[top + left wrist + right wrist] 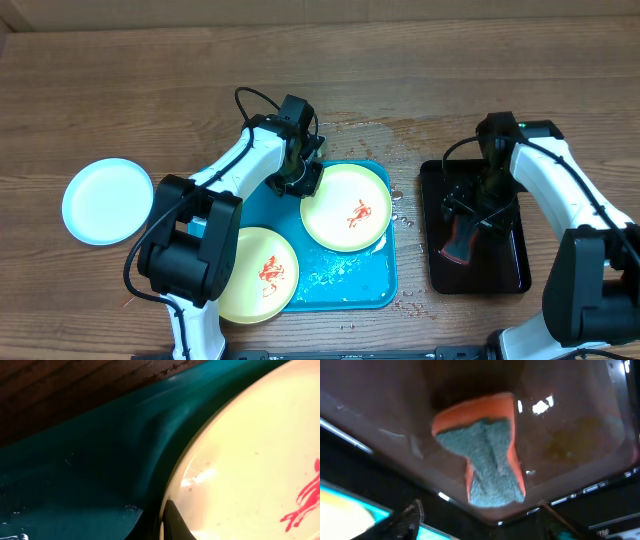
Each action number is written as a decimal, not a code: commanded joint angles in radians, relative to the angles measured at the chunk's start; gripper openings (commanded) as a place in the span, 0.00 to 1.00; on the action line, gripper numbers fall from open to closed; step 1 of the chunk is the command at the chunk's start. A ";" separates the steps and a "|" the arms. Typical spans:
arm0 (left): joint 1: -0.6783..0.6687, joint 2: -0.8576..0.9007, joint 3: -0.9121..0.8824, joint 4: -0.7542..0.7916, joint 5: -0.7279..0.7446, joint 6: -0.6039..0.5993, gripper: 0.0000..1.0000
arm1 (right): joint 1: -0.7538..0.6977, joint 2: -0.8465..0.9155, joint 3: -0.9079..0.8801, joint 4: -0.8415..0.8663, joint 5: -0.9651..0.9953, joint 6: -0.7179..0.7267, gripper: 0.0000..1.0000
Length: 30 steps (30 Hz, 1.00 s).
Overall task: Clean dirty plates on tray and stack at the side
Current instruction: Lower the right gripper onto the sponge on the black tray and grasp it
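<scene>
— What do we see nearest us?
— A pale yellow round plastic plate (255, 278) smeared with red sauce. It lies over the near left corner of the large turquoise plastic tray (345, 285), and its rim reaches past the tray's edge over the wooden desk (150, 80). The tray's floor looks wet.
— And to the right?
— Near the desk's right edge we see a smaller black rectangular tray (510, 270). An orange sponge with a grey-green scouring face (487, 460) lies on its floor. The right pincer (478, 205) hangs over that sponge with its jaws apart.
— Farther back?
— A second pale yellow plate (335, 200), also smeared with sauce, fills the turquoise tray's far right corner. The left pincer (302, 182) is closed at this plate's far left rim. A dark fingertip (175, 522) shows on each side of the rim, but we cannot tell whether the rim is pinched.
— The third plate?
— A pale blue-white round plate (107, 200) sits off the tray near the desk's left edge and looks clean. Beyond the tray's far edge, water drops (400, 128) dot the desk.
</scene>
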 commanded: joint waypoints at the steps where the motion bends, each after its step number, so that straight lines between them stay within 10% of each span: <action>1: -0.017 0.076 -0.018 0.027 -0.005 0.005 0.04 | 0.000 0.002 -0.060 0.044 0.032 0.060 0.68; 9: -0.017 0.076 -0.018 0.024 -0.009 0.016 0.04 | 0.000 0.002 -0.191 0.194 0.002 0.060 0.42; 11: -0.017 0.076 -0.018 0.022 -0.009 0.016 0.04 | 0.000 0.002 -0.197 0.218 0.002 0.056 0.04; 30: -0.017 0.076 -0.018 0.014 -0.001 0.011 0.04 | 0.002 0.002 0.020 0.151 0.009 -0.199 0.04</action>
